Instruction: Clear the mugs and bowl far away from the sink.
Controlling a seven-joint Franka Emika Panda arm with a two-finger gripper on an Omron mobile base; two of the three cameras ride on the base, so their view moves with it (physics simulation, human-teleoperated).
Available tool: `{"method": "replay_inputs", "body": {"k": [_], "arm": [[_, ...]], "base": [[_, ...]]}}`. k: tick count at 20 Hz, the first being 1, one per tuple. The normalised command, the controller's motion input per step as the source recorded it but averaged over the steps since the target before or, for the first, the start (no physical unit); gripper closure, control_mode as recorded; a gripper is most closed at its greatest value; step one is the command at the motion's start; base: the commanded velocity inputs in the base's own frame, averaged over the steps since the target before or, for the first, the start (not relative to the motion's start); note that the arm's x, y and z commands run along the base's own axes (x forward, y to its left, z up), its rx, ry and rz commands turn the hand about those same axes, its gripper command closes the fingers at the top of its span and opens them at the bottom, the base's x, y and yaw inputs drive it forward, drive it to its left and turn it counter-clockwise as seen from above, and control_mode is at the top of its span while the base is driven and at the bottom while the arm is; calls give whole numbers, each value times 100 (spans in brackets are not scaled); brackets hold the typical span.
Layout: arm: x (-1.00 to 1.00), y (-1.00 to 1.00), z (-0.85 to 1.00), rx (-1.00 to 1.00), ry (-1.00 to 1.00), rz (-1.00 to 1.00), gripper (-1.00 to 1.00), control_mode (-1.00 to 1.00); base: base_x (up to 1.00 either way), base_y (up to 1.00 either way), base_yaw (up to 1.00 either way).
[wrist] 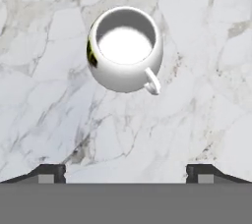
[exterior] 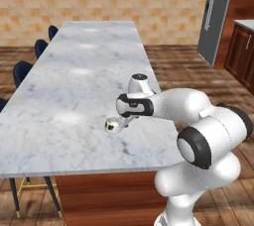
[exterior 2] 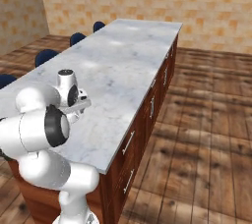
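Mug (wrist: 125, 48) sat upright on counter (exterior: 74, 71), apart from gripper (wrist: 125, 171), jaws wide, empty. You'd find it light, rigid, glazed, prob. slippery; pinch rim wall, not handle.

1. A long white marble-topped island (exterior: 74, 71) with dark wood cabinet fronts (exterior 2: 147, 120) dominates the kitchen.
2. Blue chairs (exterior: 22, 71) line the island's left side.
3. A steel refrigerator (exterior: 216, 17) stands beyond the island, beside a wooden cabinet (exterior: 240, 54).
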Motion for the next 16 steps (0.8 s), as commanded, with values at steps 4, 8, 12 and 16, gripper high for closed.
{"method": "replay_inputs", "body": {"k": [4, 8, 12, 16], "arm": [[-56, -4, 100, 0, 5, -5, -100, -100], [-63, -24, 100, 0, 6, -18, -100, -100], [-71, -51, 86, 0, 6, -18, -100, -100], [-54, -38, 62, 0, 5, -20, -100, -100]], "base": [[0, 0, 0], [0, 0, 0], [0, 0, 0], [0, 0, 0]]}}
